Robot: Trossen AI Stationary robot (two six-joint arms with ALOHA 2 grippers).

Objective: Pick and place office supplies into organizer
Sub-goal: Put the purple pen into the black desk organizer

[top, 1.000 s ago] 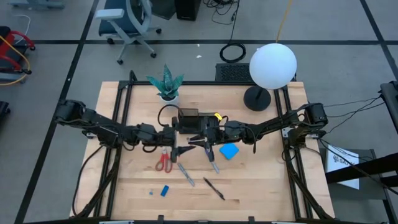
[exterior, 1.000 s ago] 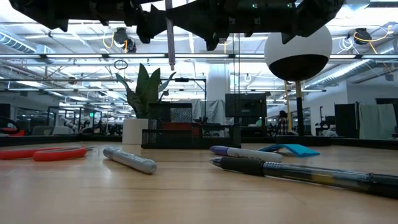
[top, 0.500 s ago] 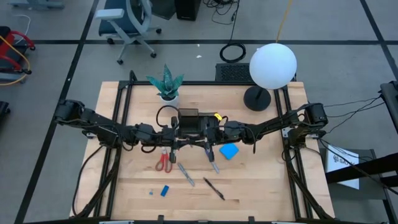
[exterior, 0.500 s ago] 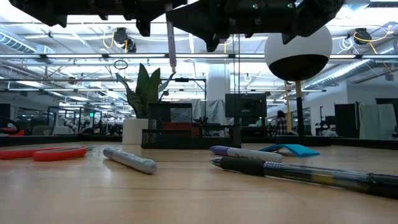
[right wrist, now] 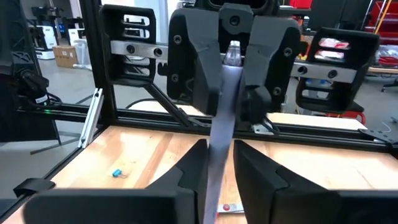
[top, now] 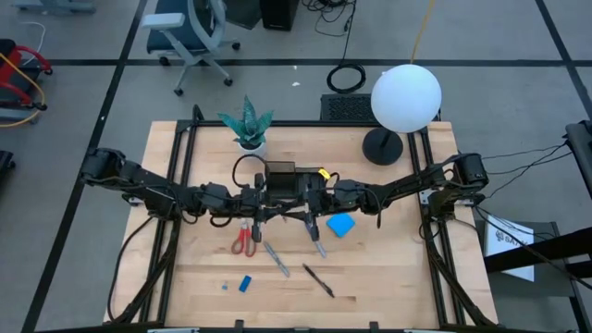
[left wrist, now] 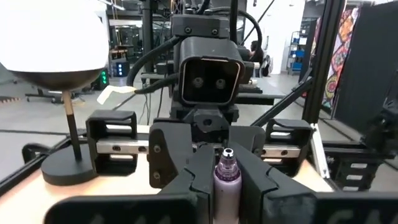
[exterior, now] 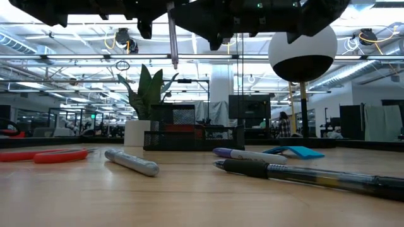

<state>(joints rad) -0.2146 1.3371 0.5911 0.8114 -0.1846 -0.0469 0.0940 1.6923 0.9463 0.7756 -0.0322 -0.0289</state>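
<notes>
Here both hands meet above the wooden tabletop (top: 388, 277) — left hand (left wrist: 227, 186) pinches the thin purple pen (right wrist: 222, 118) and right hand is opening to let it go. The pen hangs upright, near the small black compartmented organizer (top: 280, 178).

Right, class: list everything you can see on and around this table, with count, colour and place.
scissors: one, red handles, table middle
pens on the table: three, grey, purple, black, front of middle
held pen: one, purplish, upright above the table
notepad: one, blue, right of middle
block: one, blue, front
organizer: one, black, partly under the arms
plant: one, green, back
lamp: one, white globe, back right
table: one, wooden
left gripper: shut on the held pen
right gripper: at the same pen, facing the left
</notes>
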